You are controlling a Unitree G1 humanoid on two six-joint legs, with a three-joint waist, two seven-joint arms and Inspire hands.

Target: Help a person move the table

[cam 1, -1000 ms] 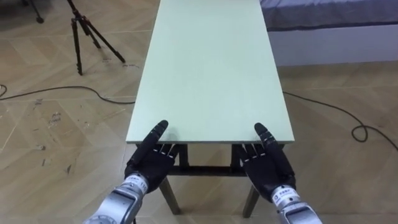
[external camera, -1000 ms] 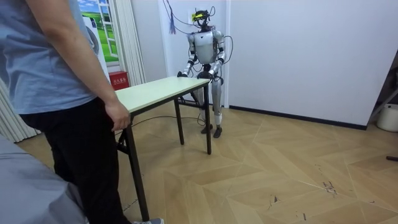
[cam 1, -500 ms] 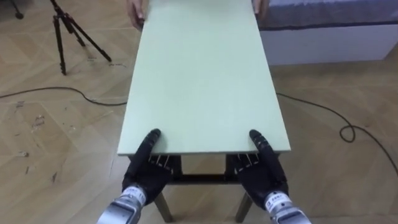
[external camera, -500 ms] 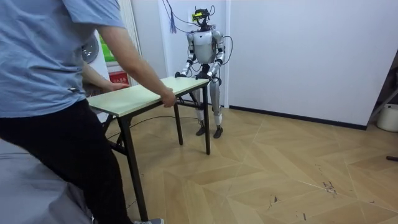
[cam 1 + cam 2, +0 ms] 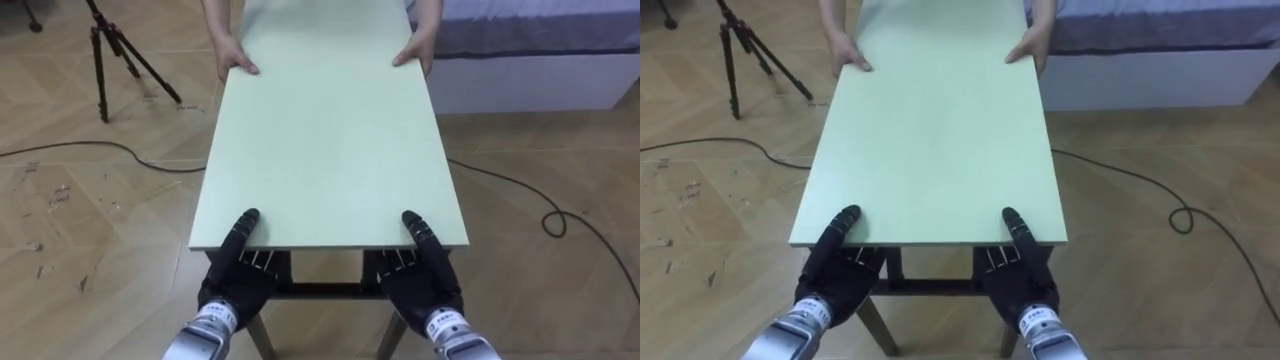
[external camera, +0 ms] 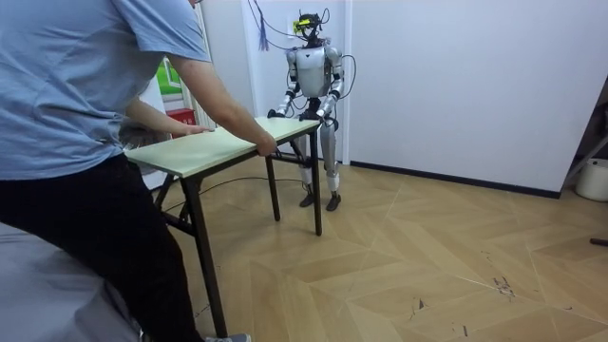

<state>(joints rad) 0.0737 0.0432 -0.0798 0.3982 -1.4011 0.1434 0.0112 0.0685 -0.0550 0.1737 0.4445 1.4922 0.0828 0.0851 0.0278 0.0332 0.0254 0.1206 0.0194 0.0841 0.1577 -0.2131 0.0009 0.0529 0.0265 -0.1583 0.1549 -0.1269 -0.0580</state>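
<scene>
squarely before the robot, the table, a smooth pale-green rectangle on dark legs, stands on herringbone wood floor. left hand and right hand clamp its near edge, thumbs on top, fingers beneath. a person's hands grip the table's long sides, between a tripod and a bed.

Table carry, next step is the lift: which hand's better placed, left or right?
Neither: it takes both. Left hand and right hand sit at the near edge of the table, about equally far in from its corners. The person's hands hold the long sides, one on each.
</scene>
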